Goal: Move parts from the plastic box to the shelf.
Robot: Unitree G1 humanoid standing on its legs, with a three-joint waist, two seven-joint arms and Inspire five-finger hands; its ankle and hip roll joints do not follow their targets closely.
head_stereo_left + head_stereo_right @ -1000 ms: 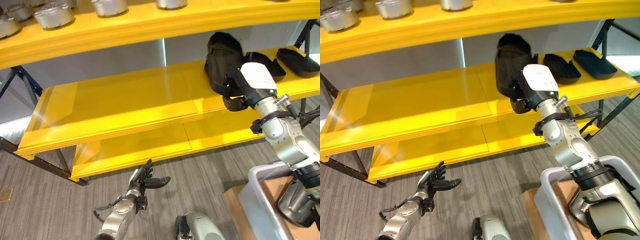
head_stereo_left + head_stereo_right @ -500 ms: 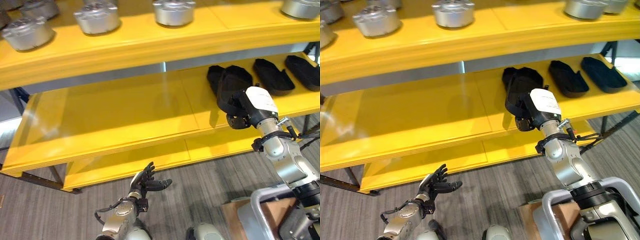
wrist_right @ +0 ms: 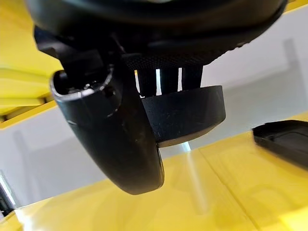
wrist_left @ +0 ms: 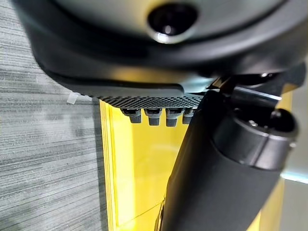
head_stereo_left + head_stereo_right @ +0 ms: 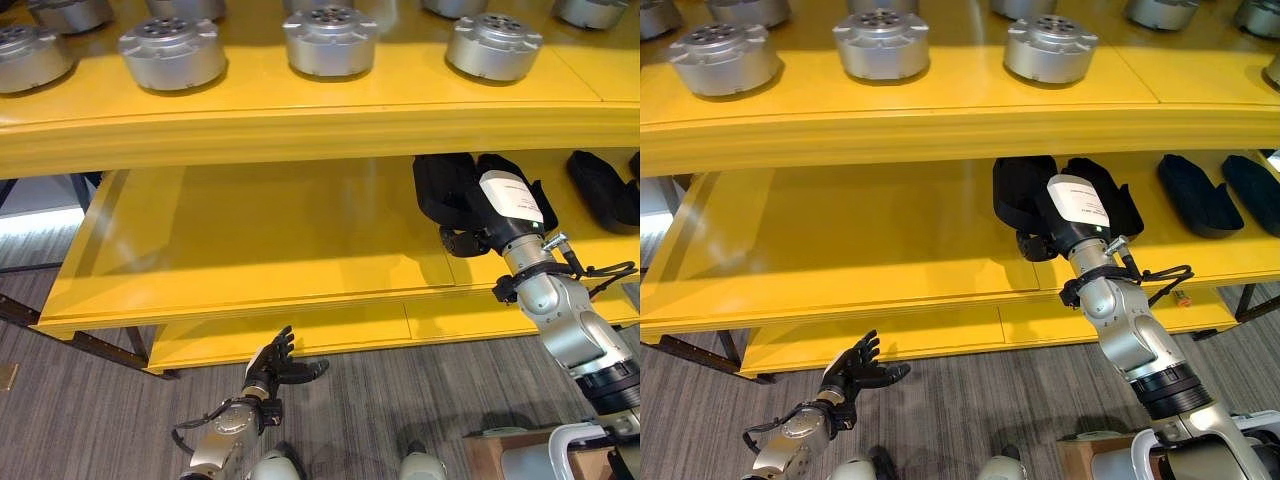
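One black part [image 3: 185, 113] is gripped by the right hand [image 5: 1040, 225], fingers and thumb curled round it, above the middle shelf [image 5: 840, 240] just left of other black parts [image 5: 1195, 195]. Against the earlier views, the part has been carried further in over the shelf. Release is judged imminent. The left hand [image 5: 275, 365] hangs low, fingers spread and empty.

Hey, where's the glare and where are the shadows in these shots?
Left eye view: the glossy middle shelf mirrors pale light near its centre, and its back looks dimmer under the top shelf. Right wrist view: a bright streak runs down the shelf surface below the black part held in the right hand.
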